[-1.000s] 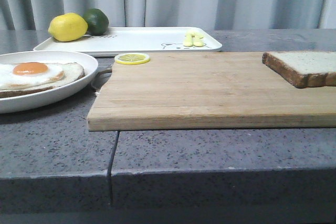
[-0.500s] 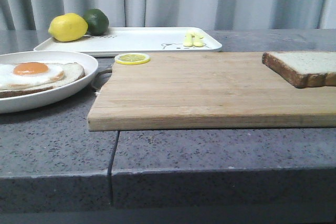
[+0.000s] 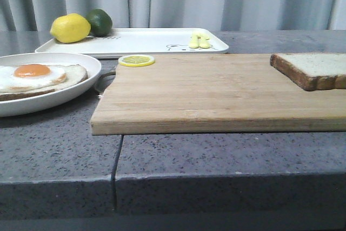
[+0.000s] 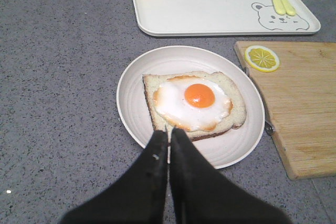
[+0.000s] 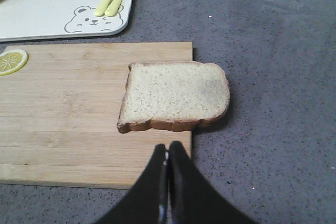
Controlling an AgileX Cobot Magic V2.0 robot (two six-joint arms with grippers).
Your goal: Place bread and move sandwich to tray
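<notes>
The bread [image 5: 174, 96] lies flat at the right end of the wooden board [image 3: 216, 90], partly overhanging its edge. Nothing is grasped; the first step is pending. My right gripper [image 5: 167, 153] hovers above it, jaws together; I judge they must open before descending. My left gripper [image 4: 169, 139], also closed, hovers over the sandwich [image 4: 194, 103] on its plate [image 4: 131, 103]. The tray [image 3: 146, 40] sits at the back, left of centre. The front view crops the bread.
</notes>
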